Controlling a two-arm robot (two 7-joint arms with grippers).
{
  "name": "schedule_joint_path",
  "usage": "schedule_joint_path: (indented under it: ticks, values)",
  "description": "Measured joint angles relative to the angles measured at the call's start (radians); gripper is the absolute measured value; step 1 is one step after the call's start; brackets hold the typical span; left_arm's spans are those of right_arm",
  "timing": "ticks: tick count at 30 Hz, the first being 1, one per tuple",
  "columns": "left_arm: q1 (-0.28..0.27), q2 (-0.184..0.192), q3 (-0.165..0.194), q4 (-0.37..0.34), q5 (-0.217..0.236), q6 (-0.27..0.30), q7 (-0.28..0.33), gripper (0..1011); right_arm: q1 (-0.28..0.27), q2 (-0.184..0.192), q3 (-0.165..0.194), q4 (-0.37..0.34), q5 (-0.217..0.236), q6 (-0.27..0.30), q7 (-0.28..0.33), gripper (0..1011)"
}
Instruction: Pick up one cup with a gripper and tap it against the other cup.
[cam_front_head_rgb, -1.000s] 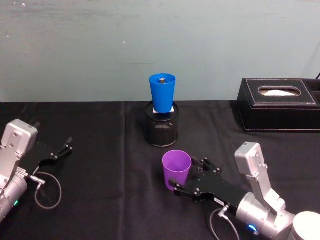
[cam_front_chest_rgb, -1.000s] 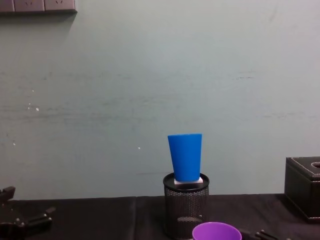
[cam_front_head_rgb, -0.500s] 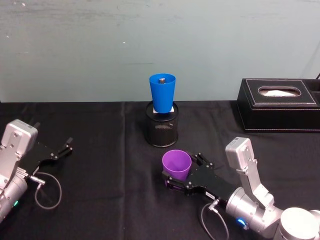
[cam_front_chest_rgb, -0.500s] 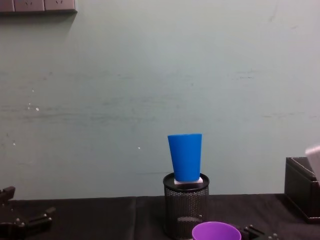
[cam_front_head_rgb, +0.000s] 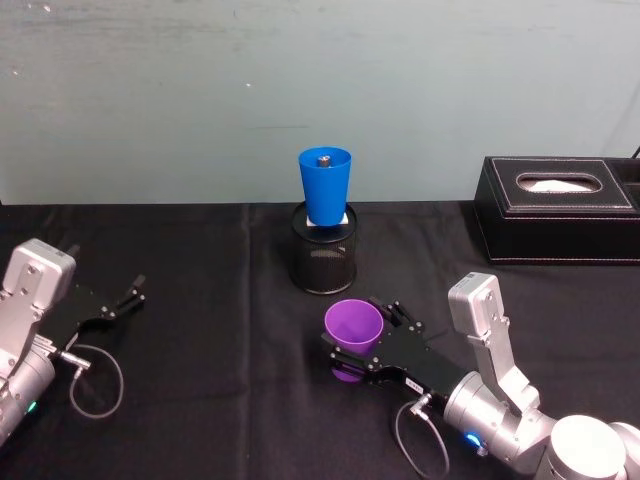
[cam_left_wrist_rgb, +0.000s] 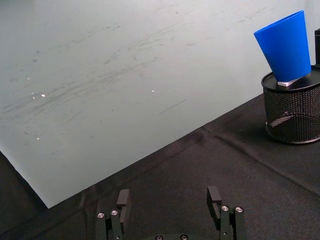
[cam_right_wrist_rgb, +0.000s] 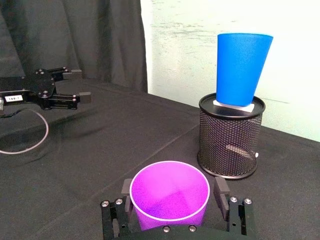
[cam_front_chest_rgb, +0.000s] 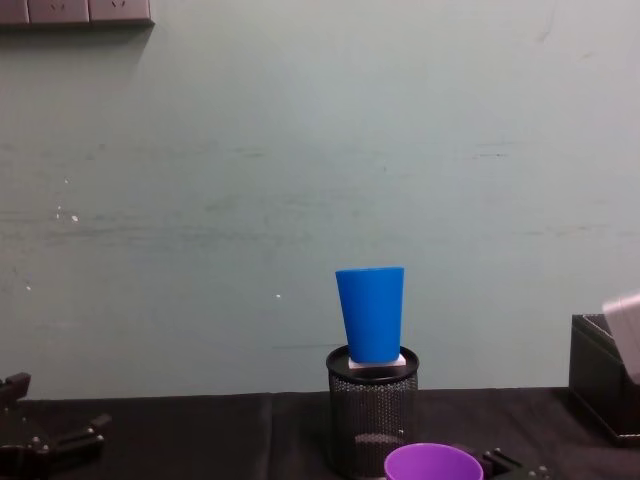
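Observation:
The purple cup (cam_front_head_rgb: 352, 338) stands upright on the black table, in front of the mesh holder. My right gripper (cam_front_head_rgb: 356, 342) is open, with one finger on each side of the cup near table level. In the right wrist view the purple cup (cam_right_wrist_rgb: 169, 196) sits between the two black fingers (cam_right_wrist_rgb: 125, 196) of that gripper (cam_right_wrist_rgb: 172, 197). The blue cup (cam_front_head_rgb: 325, 185) stands upright on top of the black mesh holder (cam_front_head_rgb: 322, 262), behind the purple cup and higher up. My left gripper (cam_front_head_rgb: 125, 300) rests open at the far left of the table.
A black tissue box (cam_front_head_rgb: 560, 210) sits at the back right. A grey cable loop (cam_front_head_rgb: 95, 385) lies by the left arm. The wall runs close behind the mesh holder (cam_front_chest_rgb: 371, 420). Bare black cloth lies between the two arms.
My right gripper has slid forward and left, so its fingers now straddle the purple cup. Both cups and the left arm have stayed put.

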Motion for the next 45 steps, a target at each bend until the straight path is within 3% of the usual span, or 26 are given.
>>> schedule_joint_path:
  ticks: [16,25,34,40,45]
  values:
    - [0.0,0.0,0.0,0.0,0.0,0.0,0.0,1000,-0.002,-0.012,0.009,0.012,0.005,-0.008,0.013,997]
    - [0.0,0.0,0.0,0.0,0.0,0.0,0.0,1000,-0.001,-0.011,0.008,0.011,0.005,-0.007,0.013,805]
    - [0.0,0.0,0.0,0.0,0.0,0.0,0.0,1000,-0.001,-0.01,0.007,0.01,0.005,-0.006,0.012,751]
    - [0.0,0.0,0.0,0.0,0.0,0.0,0.0,1000,-0.019,0.015,0.013,-0.073,-0.015,0.04,0.001,731]
    - [0.0,0.0,0.0,0.0,0.0,0.0,0.0,1000,-0.035,0.041,0.022,-0.177,-0.013,0.112,-0.005,728]
